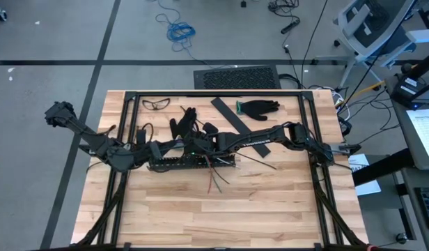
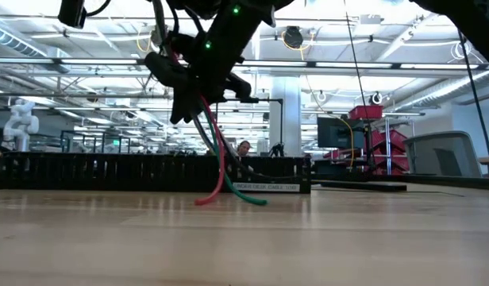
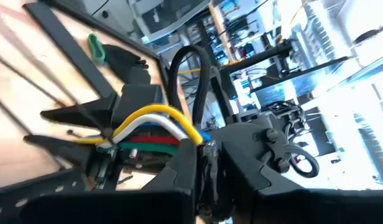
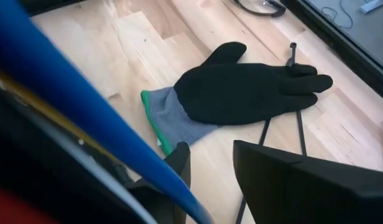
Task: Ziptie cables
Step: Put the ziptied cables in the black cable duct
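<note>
The cables [image 3: 151,127] were pinched by the shut left gripper [image 3: 201,149], their long axis running from it toward the right gripper [image 1: 200,143], nearer their free ends; whether it gripped them could not be told.

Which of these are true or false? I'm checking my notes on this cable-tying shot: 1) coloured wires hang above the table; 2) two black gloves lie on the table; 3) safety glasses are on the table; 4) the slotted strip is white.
1) True: the wires hang down from a gripper, their ends near the table.
2) True: one glove has a green cuff; another glove lies nearer the middle.
3) True: the glasses lie near the far edge.
4) False: the slotted strip is black.
</note>
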Available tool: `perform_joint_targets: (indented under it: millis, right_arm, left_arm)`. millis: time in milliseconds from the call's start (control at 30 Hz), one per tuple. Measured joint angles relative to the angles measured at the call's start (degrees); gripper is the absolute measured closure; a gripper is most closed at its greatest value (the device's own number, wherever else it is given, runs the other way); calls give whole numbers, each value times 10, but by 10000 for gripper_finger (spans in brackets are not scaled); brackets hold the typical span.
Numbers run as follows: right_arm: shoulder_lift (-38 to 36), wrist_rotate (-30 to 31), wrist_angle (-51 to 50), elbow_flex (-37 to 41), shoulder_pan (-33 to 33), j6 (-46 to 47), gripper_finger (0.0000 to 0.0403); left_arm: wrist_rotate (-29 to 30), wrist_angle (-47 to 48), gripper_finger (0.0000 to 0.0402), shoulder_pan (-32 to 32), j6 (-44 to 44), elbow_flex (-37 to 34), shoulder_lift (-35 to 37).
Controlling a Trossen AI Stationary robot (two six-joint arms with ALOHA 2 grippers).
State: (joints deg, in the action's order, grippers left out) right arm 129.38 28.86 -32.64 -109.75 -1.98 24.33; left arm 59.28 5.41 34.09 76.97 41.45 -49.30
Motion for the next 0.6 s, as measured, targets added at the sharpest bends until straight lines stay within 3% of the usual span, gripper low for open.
perform_joint_targets:
  millis: [600]
  right_arm:
    - [0, 24, -1, 0, 0, -14, 293]
  left_arm:
    - [-4, -12, 352, 5, -4, 1, 17]
